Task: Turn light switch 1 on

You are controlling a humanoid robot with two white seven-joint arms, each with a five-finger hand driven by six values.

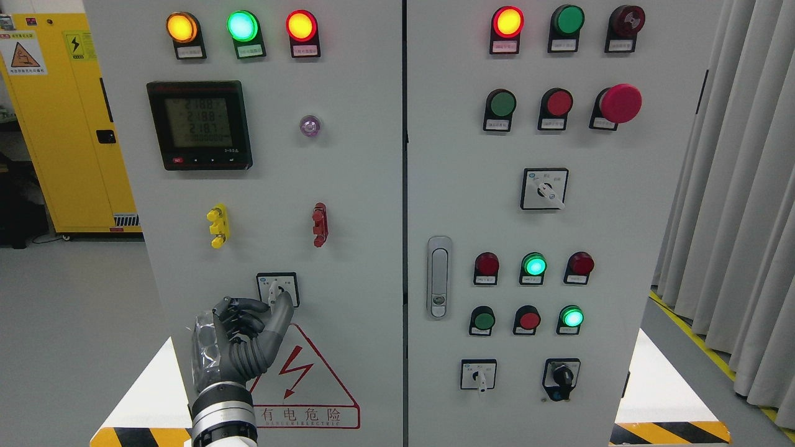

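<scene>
Because your left hand [239, 338] has its fingers [281, 313] half-curled, gripping nothing, one fingertip just touching the rotary switch [277, 290] low on the left cabinet door [348, 261], a glancing push could slide off the knob without turning it.

White rotary switch [277, 289], lower left door

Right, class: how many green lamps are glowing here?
3. Top lamp on the left door; middle lamp and lower lamp on the right door's lower half. None looks hidden.
</scene>
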